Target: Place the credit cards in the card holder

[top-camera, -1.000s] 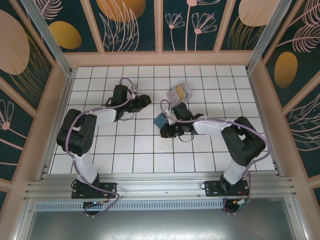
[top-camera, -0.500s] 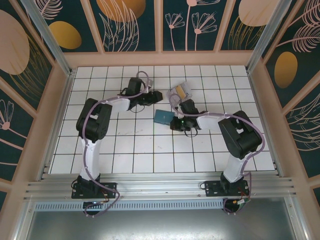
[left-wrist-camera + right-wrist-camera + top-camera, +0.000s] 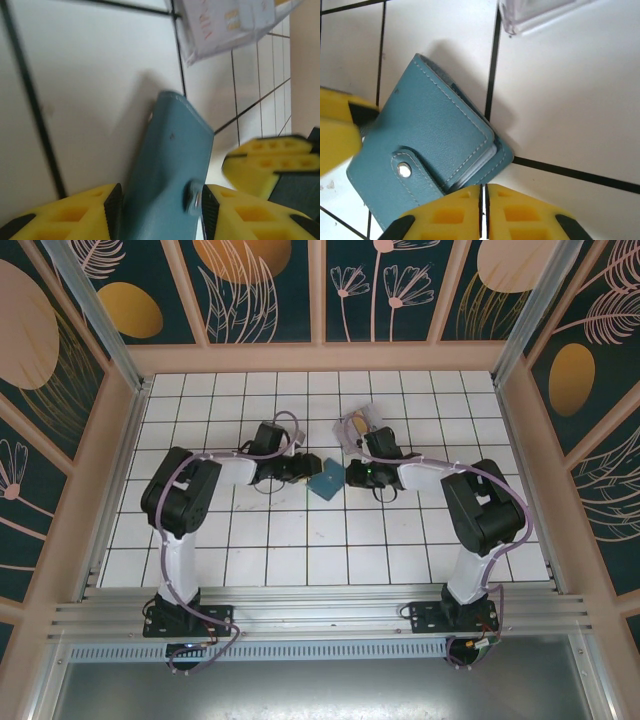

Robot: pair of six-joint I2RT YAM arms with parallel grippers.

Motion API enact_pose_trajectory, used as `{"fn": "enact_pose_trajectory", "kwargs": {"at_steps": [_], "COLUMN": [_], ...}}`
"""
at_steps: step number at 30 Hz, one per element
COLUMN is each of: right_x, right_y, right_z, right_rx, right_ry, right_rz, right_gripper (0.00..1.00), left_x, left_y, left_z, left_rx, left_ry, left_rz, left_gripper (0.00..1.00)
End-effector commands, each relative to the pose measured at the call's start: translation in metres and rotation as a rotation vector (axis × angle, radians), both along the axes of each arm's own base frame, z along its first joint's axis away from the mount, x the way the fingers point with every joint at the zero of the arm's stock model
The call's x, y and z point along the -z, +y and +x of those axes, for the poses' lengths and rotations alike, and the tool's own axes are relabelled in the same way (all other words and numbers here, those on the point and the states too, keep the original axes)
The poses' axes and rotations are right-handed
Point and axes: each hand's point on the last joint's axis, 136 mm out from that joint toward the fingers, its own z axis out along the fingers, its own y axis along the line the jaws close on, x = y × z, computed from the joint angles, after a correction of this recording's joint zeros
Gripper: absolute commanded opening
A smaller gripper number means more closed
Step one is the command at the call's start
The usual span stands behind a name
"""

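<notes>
- My left hand (image 3: pixel 161 205) now clasps the card holder (image 3: pixel 172 150).
- My right hand (image 3: pixel 483 200) has let go, nearly clenched.
- It's unopened; credit cards (image 3: pixel 358 423) wait at twelve o'clock.

Small teal-blue leather bifold card holder (image 3: pixel 327 477) sits mid-way across the white tiled bench (image 3: pixel 270 540). On its left is the left gripper (image 3: pixel 306 468), with the holder between its fingers and touching both. Just right of the holder is the right gripper (image 3: pixel 350 476), fingers together at the holder's edge. The bunch of thin silvery-grey and gold plastic credit cards (image 3: pixel 360 424) lies behind the holder, slightly right, apart from it.
</notes>
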Motion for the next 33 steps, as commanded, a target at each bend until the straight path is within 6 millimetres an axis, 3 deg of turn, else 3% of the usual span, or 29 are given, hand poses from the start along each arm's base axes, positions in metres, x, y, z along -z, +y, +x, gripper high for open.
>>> {"fn": "enact_pose_trajectory", "kwargs": {"at_steps": [1, 5, 11, 22, 29, 33], "right_x": [-0.022, -0.034, -0.035, -0.011, -0.004, 0.013], "right_y": [0.007, 0.020, 0.041, 0.062, 0.058, 0.048], "right_z": [0.002, 0.001, 0.004, -0.001, -0.008, -0.008], "right_rx": [-0.086, -0.194, -0.328, -0.496, -0.512, -0.501], "right_ry": [-0.070, -0.142, -0.182, -0.162, -0.129, -0.105], "right_rz": [-0.031, -0.104, -0.172, -0.285, -0.313, -0.388], "right_gripper": [0.20, 0.35, 0.47, 0.44, 0.44, 0.45], "left_x": [-0.019, -0.019, -0.008, 0.004, 0.001, -0.003], "left_y": [0.008, 0.027, 0.050, 0.061, 0.054, 0.051], "left_z": [-0.005, 0.001, 0.008, 0.006, 0.006, 0.008], "left_rx": [-0.033, -0.065, -0.109, -0.124, -0.119, -0.116], "left_ry": [-0.033, -0.087, -0.101, -0.090, -0.086, -0.092], "left_rz": [-0.005, 0.142, 0.308, 0.389, 0.353, 0.337], "left_gripper": [0.49, 0.49, 0.46, 0.47, 0.47, 0.47]}}
